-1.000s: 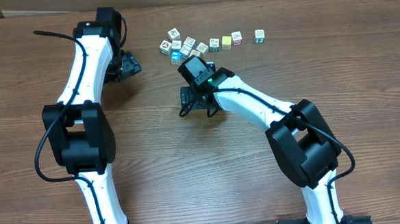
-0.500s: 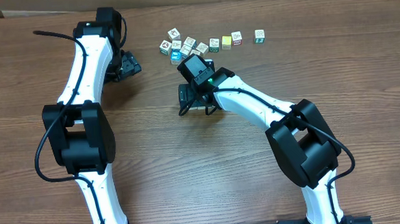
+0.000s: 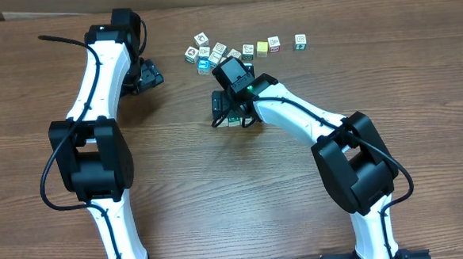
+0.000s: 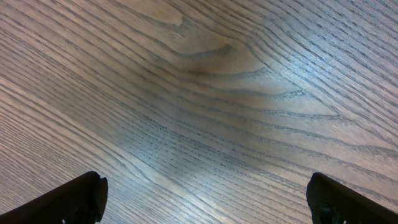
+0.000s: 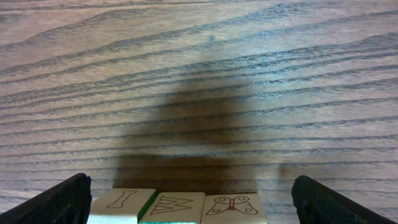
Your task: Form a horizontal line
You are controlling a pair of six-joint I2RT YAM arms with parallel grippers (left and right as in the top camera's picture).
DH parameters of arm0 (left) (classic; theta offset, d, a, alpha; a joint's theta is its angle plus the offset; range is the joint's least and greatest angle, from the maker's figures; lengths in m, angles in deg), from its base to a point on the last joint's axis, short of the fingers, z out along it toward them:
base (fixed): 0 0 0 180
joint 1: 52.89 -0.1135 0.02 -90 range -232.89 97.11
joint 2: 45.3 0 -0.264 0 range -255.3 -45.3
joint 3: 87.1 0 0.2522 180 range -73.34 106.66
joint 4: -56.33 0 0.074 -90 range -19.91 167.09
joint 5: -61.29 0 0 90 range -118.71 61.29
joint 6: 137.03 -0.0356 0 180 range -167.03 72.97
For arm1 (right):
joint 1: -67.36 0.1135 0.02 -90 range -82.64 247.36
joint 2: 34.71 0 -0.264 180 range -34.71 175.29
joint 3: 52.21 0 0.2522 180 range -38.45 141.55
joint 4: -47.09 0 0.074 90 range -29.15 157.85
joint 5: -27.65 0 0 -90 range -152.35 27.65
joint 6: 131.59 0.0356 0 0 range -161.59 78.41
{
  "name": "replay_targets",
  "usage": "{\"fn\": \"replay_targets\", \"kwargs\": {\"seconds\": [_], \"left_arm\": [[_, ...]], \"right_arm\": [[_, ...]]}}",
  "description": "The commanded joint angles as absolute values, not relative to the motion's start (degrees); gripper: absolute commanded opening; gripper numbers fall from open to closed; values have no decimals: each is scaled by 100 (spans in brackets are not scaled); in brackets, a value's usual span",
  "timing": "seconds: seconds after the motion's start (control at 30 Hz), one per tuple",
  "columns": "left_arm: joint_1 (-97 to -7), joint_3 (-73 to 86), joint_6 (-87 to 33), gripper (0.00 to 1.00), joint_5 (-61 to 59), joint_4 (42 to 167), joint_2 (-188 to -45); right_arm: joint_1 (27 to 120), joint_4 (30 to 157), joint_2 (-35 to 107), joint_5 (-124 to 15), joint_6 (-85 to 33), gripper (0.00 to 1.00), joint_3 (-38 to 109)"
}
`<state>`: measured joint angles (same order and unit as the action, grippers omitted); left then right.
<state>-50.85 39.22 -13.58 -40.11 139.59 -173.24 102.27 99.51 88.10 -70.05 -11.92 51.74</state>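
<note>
Three picture cubes sit edge to edge at the near rim of the right wrist view: two letter cubes [image 5: 172, 205] and a butterfly cube [image 5: 233, 205]. They belong to the row [image 3: 233, 121] the task asks for. Whether a fourth cube lies there, I cannot tell. The row's long axis runs from finger to finger of the right claw [image 5: 189, 186], which straddles it spread fully wide and grips nothing. The right arm is plainly the nearer one, reaching in from its base with the wrist pitched down over the row. Beyond lies bare table [image 5: 199, 62], then the loose cluster of cubes [image 3: 210, 53] at the far edge. Well apart to the left, the left claw [image 4: 204, 186] hangs low over plain wood, equally wide and empty.
</note>
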Motion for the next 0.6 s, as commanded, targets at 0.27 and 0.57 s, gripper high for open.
{"fn": "replay_targets", "kwargs": {"seconds": [0.27, 0.57], "left_arm": [[-5063, 4040, -1382, 100, -4070, 13967, -17204], [-5061, 4040, -1384, 100, -4070, 13967, -17204]], "right_arm": [[10221, 9944, 8878, -6651, -1531, 100, 5113], [10223, 10080, 8878, -6649, -1633, 100, 5113]]}}
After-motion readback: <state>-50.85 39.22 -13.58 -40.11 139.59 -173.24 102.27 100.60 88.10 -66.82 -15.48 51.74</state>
